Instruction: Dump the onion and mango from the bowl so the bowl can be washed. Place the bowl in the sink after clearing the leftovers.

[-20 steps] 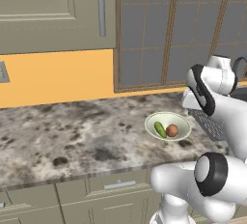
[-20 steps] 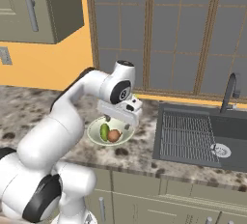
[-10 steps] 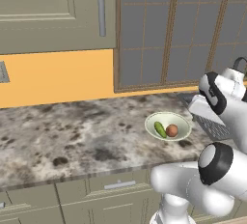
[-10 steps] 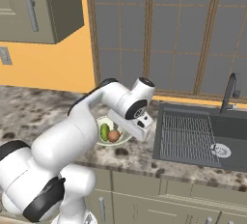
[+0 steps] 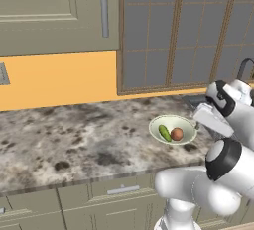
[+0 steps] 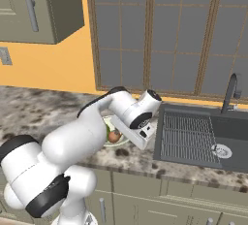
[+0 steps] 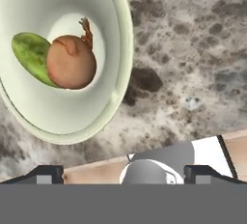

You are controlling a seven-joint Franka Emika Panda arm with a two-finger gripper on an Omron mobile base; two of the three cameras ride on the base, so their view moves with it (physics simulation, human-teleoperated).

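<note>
Speckled stone counter (image 5: 74,135) carries bowl (image 5: 186,123); sink (image 6: 232,136) set into it

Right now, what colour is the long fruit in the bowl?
Green. The mango shows best in the hand view, lying beside the reddish-brown onion.

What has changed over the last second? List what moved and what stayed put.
The arm swung its hand from over the bowl toward the sink side and lower, so the tool now sits by the bowl's sink-side rim at the counter edge. Nothing was gripped or released. The onion and mango lie in the bowl as before, and the bowl has not shifted on the counter.
</note>
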